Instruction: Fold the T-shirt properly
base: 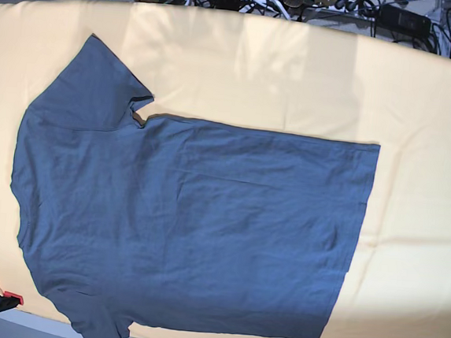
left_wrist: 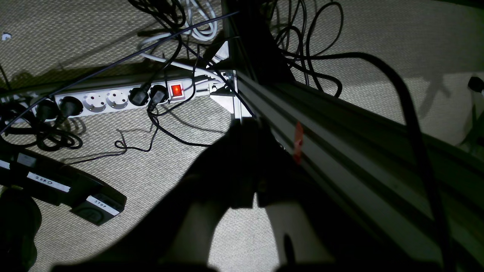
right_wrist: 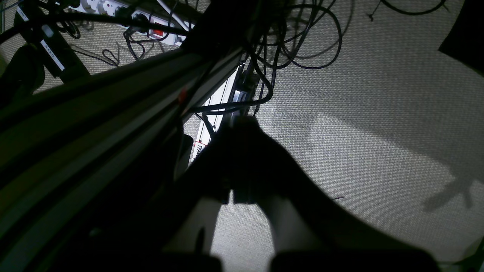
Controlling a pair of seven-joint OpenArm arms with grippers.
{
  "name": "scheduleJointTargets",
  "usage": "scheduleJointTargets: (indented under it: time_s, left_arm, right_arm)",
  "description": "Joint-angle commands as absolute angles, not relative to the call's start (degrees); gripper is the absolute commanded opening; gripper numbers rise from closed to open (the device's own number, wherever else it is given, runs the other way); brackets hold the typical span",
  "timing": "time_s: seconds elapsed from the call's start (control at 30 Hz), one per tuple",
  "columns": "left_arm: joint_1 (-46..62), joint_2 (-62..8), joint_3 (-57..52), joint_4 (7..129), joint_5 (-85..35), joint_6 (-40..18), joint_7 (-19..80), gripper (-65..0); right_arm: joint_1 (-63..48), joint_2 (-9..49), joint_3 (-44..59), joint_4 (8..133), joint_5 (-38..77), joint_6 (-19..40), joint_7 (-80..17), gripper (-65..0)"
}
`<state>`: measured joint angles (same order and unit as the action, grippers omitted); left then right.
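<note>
Left fingers and right fingers pressed together, empty, over carpet at frame centre; T-shirt flat on desk.

The left gripper is seen as two dark, blunt fingers carried on paler white bases. The right gripper is built alike: black fingers on whitish bases, with dark housings beneath.
</note>
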<state>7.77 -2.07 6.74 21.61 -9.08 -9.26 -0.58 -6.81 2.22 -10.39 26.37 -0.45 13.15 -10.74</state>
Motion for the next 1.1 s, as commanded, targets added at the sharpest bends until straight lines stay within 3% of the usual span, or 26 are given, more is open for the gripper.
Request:
scheduleJointTargets:
  time_s: [0.0,0.5,0.67,0.93,1.07]
  left_arm:
    - [7.90,-1.87,6.74,22.02,-9.47,-9.61,-1.21,-65.0]
    - [7.90,-2.24,6.74,23.64,-7.20,-9.34,-1.10,-65.0]
    - [8.73,-3.05,6.74,28.18,-1.13,-9.45,8.12,-65.0]
    - [22.31,-7.64,6.74,40.45,-1.13,-15.97,12.14,-65.0]
    - [31.79,-12.56,6.74,52.66,-4.71,-17.17,12.86,-65.0]
  right_arm:
    - [-6.63,2.39,-10.24,26.98,-0.27,13.52,-10.11,-65.0]
    - [-6.70,2.39,-10.24,28.86,-1.65,13.52,-11.62,-65.0]
    - [-7.20,2.46,-10.24,31.75,-3.29,13.63,-19.92,-65.0]
    - [-16.10,5.76,-10.24,33.19,-2.22,24.45,-28.95,-65.0]
    - [-24.21,9.37,-10.24,41.32,4.84,25.98,-34.61,-65.0]
